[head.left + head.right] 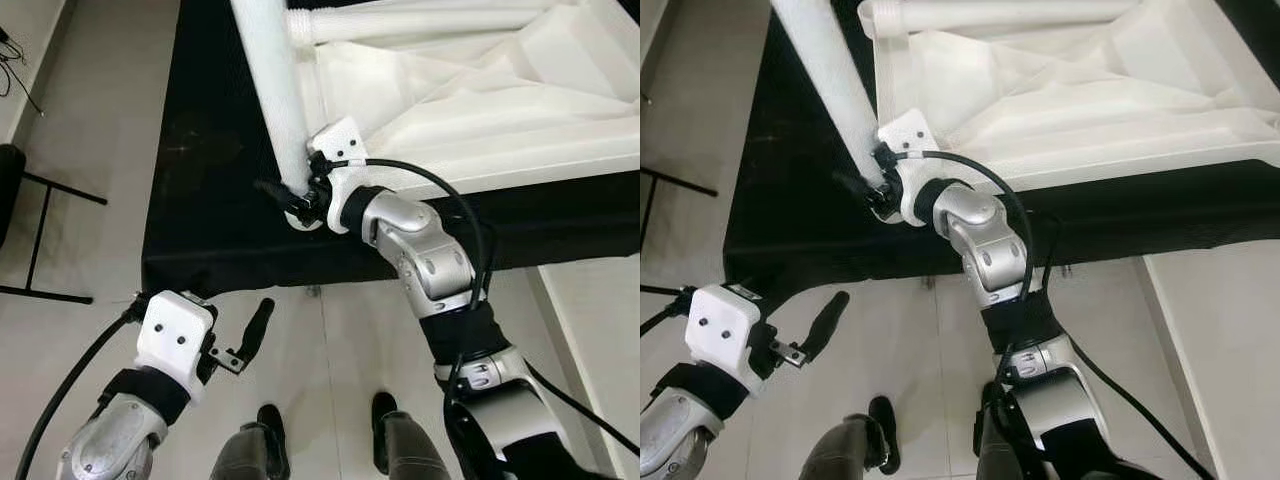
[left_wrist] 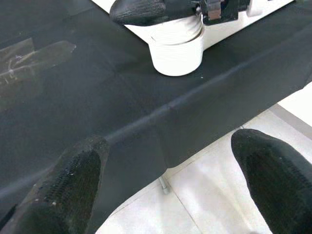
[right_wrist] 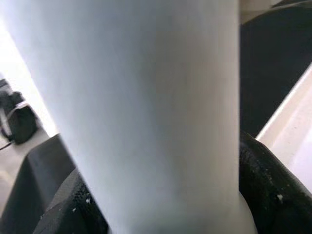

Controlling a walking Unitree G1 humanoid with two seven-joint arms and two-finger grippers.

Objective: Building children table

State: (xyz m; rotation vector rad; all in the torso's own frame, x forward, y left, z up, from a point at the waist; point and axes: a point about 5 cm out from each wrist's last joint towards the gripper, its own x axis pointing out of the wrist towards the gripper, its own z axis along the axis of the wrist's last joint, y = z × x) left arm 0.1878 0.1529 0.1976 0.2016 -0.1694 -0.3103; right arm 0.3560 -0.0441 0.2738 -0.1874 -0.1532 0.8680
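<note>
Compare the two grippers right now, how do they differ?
The right gripper is shut on the white leg, near its lower end over the black table; the left gripper is open and holds nothing. The right reaches forward over the table; the left hangs back, short of its edge, over the floor. Both have black fingers.

The table leg (image 1: 272, 90) looks like smooth matt white plastic, as does the tabletop (image 1: 480, 90). A matt black cloth (image 2: 97, 107) covers the table. The right claw (image 1: 292, 192) has rough, textured black fingers (image 2: 265, 180). The floor (image 1: 330, 340) is pale and glossy.
</note>
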